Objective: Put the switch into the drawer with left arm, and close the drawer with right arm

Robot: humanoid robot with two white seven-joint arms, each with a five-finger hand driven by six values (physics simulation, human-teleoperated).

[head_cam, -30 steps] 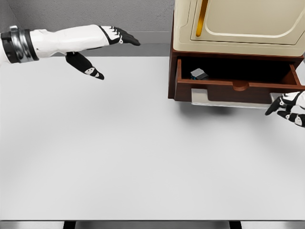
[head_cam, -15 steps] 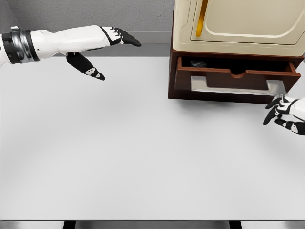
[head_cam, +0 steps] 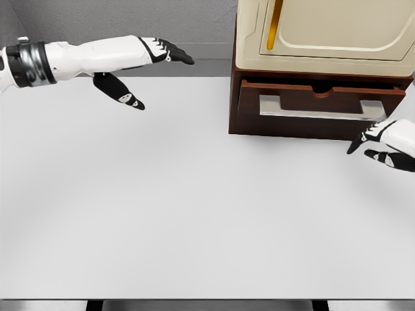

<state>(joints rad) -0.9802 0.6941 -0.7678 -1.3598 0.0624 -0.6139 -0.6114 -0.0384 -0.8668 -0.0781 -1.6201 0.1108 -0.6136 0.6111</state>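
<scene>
Drawer (head_cam: 318, 107) looks pushed in or nearly so; switch not visible, presumably inside.

You can't confirm the switch from this view, since the drawer front hides the interior. The front sits close to flush with the brown cabinet base (head_cam: 235, 110) under the cream cabinet (head_cam: 324, 32); a thin dark gap at the top edge suggests a last bit of travel may remain. Right hand (head_cam: 382, 142) is just below the drawer's right end, fingers loosely spread, holding nothing, and I can't tell if it touches the front. Left hand (head_cam: 139, 68) hangs over the far-left table (head_cam: 162, 207) edge, well apart from the cabinet, fingers extended, empty. You have wide open table for retracting both arms; only obstacle is the cabinet corner.
</scene>
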